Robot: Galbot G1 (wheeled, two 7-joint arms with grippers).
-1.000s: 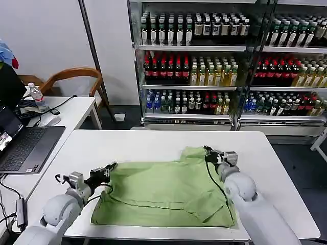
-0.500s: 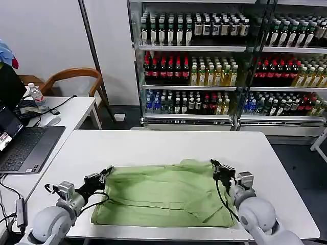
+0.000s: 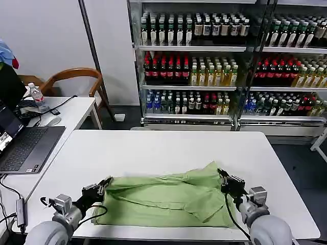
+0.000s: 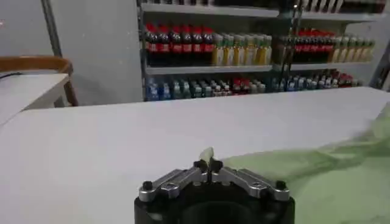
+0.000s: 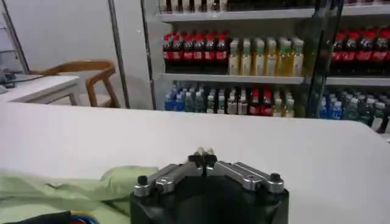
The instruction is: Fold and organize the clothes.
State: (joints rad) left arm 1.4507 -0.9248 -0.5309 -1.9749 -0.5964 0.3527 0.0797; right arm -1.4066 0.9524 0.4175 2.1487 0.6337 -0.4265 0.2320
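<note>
Progress judged partway: soft light green cotton shirt (image 3: 166, 200) lies on the white rectangular table (image 3: 153, 145), near its front edge, doubled over on itself with a loose flap across the middle and uneven edges, so one lengthwise fold looks nearly laid and further folds plus squaring up remain. Left gripper (image 3: 102, 185) sits low at the shirt's left end, fingers pressed together pinching a bit of green cloth, seen between the tips in the left wrist view (image 4: 209, 164). Right gripper (image 3: 225, 179) sits low at the right end, fingers closed together (image 5: 203, 157), seemingly nipping the raised cloth corner. Both forearms are drawn close to the body. Beyond the table, glass-fronted bottle shelves (image 3: 225, 66).
</note>
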